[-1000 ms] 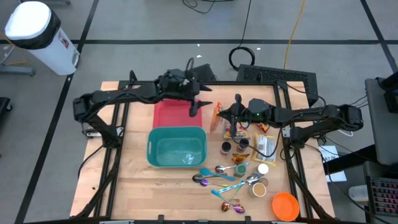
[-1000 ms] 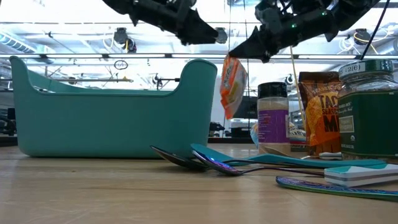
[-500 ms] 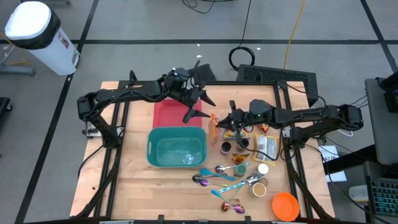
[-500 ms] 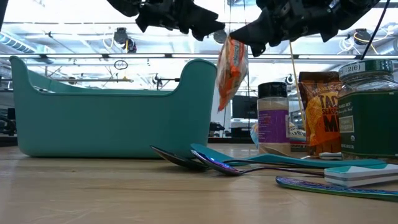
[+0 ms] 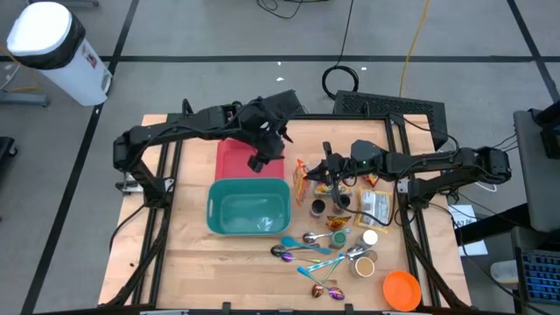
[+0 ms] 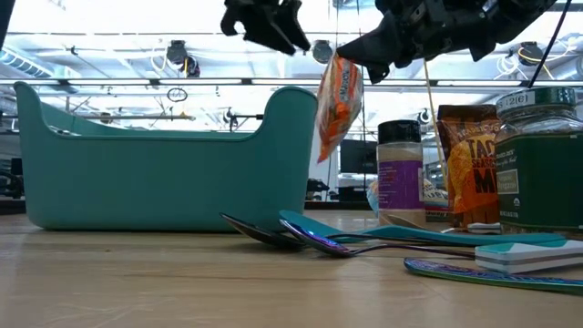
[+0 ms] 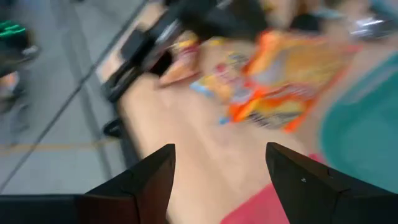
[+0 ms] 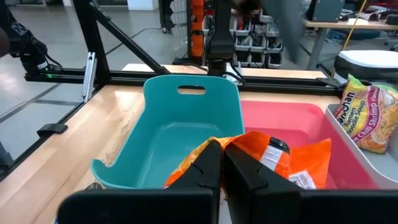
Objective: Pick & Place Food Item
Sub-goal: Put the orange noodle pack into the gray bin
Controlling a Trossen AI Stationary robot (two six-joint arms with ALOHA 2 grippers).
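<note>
- Looking down from the high view, the right gripper (image 5: 308,174) is clamped on an orange snack packet (image 5: 302,182) just beside the teal bin (image 5: 219,214); the left gripper (image 5: 260,161) hangs open and empty over the red tray (image 5: 232,162).
- Low view: the packet (image 6: 337,105) dangles below the closed fingers, clear of the table.
- Left wrist view: spread fingers (image 7: 140,183), packet (image 7: 283,81) well ahead.
- Right wrist view: packet (image 8: 280,158) pinched between the fingers (image 8: 202,171).

From above I see the teal tub (image 5: 248,206) wide open inside, and bare wood at its 6 and 9 o'clock. At its 3 o'clock, jars (image 5: 318,207) and spoons (image 5: 306,248) crowd the table. At 12 o'clock the left arm (image 5: 188,128) hangs over the red tray (image 5: 234,162).
</note>
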